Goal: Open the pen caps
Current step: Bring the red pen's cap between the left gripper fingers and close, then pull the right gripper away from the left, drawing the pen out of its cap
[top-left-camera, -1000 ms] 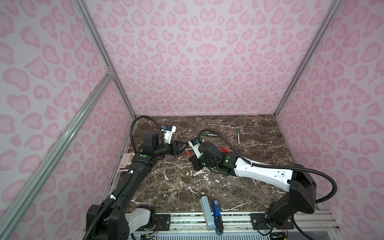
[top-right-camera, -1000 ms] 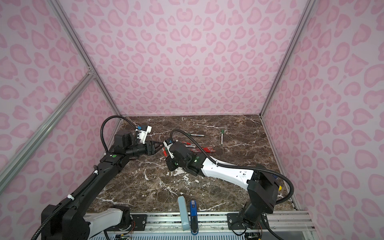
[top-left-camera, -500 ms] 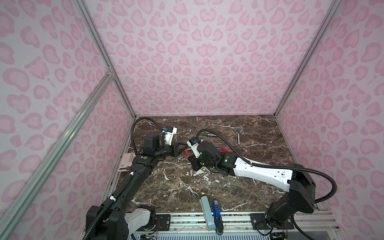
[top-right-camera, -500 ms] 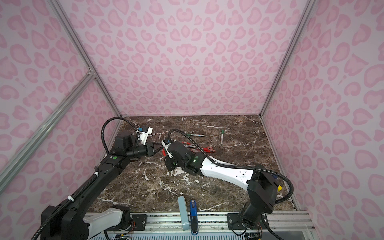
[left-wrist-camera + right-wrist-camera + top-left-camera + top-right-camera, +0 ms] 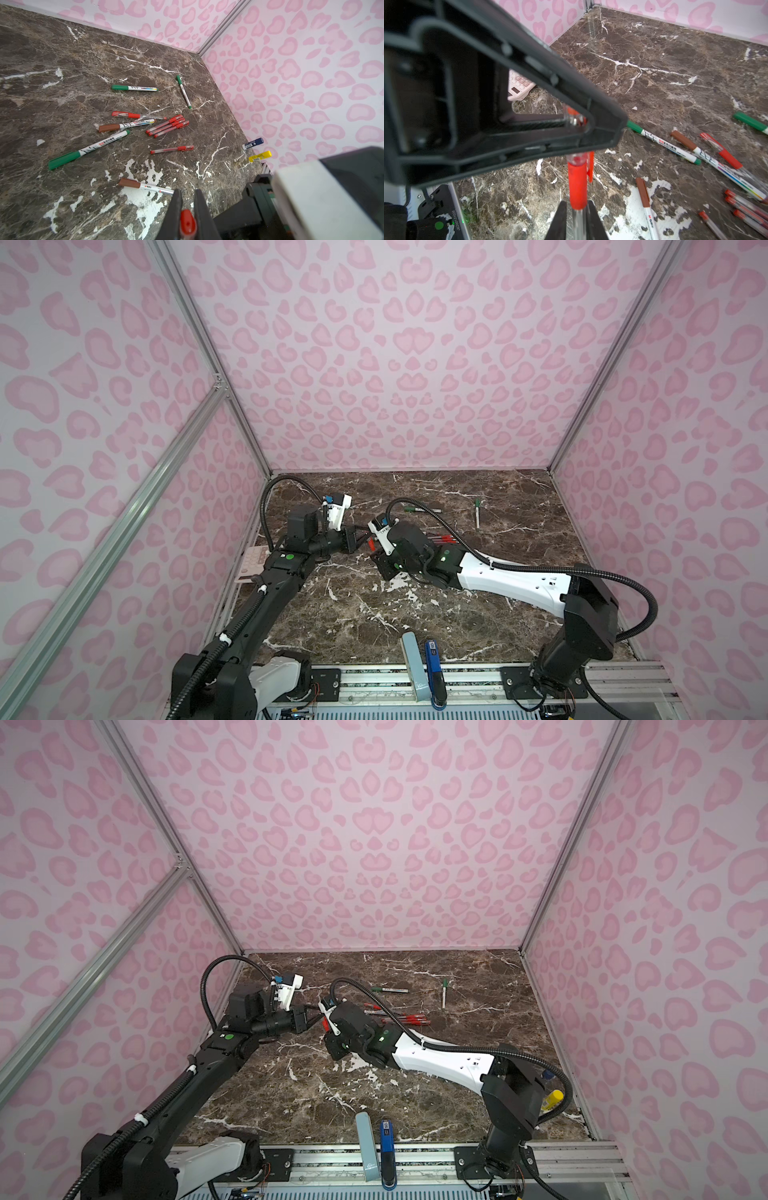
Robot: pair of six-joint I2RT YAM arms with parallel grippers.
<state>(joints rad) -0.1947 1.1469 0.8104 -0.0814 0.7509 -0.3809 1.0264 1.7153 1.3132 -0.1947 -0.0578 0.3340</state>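
Over the near-middle of the table [image 5: 415,605], my left end effector [image 5: 188,195] is clamped on the red cap [image 5: 187,224] of a red pen [image 5: 577,182]. The right end effector [image 5: 576,204] flanks its clear barrel, but I cannot tell whether it grips. Beyond lie bunched red pens [image 5: 168,126], then a green-capped marker [image 5: 133,88].

3 pink leopard-print walls [image 5: 407,364], joined by silver aluminium posts [image 5: 232,406], enclose a dark brown marble-patterned floor [image 5: 478,614].

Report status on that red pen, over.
Left fingers shut on the cap end of a red pen. Right fingers straddle the pen, grip unclear. Cap not yet off. Nothing blocking.
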